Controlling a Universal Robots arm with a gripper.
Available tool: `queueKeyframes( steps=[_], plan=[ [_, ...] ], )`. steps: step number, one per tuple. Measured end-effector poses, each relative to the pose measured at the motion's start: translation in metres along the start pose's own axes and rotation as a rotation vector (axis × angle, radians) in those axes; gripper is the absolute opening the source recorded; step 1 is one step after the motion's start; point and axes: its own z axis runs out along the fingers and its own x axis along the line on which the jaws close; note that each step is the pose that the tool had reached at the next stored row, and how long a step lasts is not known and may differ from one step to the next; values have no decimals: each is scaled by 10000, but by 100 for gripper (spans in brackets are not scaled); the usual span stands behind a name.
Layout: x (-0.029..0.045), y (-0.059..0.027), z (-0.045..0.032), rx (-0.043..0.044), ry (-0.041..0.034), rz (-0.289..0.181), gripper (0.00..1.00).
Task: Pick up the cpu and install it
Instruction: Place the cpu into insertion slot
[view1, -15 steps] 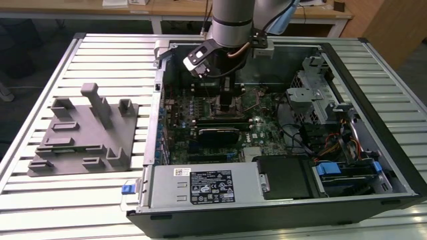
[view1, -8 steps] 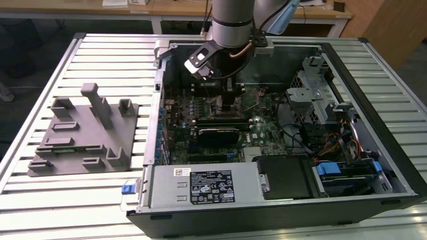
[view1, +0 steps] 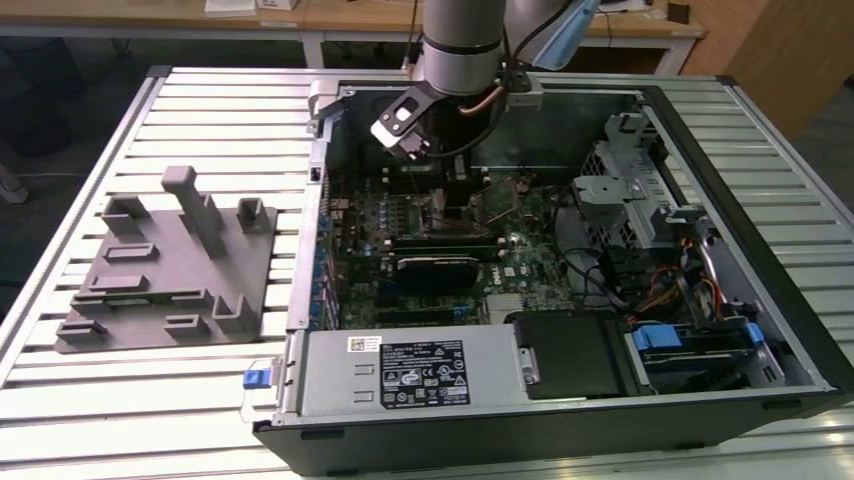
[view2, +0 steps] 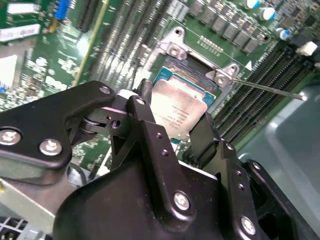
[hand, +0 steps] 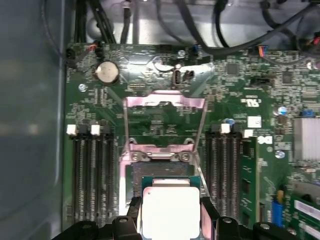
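The cpu (view2: 178, 111), a small square chip with a silvery top, sits between my gripper's (view2: 172, 131) two black fingers (view2: 146, 131), which are shut on its opposite edges. It hangs low over the open socket (hand: 161, 172) on the green motherboard; I cannot tell whether it touches the socket. In the first wrist view the cpu (hand: 170, 209) partly covers the socket, and the hinged load plate (hand: 165, 120) stands raised beyond it. A thin metal lever (view2: 270, 90) sticks out beside the socket. In the exterior view the gripper (view1: 461, 195) reaches down inside the computer case (view1: 787, 300).
Memory slots (hand: 92, 175) flank the socket on both sides, one with a module (hand: 248, 185) in it. A grey plastic tray (view1: 174, 265) with upright posts lies on the slatted table at the exterior view's left. Cables and drive cages (view1: 641, 200) crowd the case's right side.
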Motion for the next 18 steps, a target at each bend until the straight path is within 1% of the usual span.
queueKeyframes(
  steps=[5, 10, 12, 15, 18],
  plan=[
    [11, -2, 59, -11, 6, -192, 54],
    [25, -5, 146, -13, 8, -201, 54],
    [31, -4, 167, -13, 9, -201, 54],
    [34, 1, 189, -12, 34, -200, 54],
    [35, 3, 211, -12, 93, -199, 54]
  ],
)
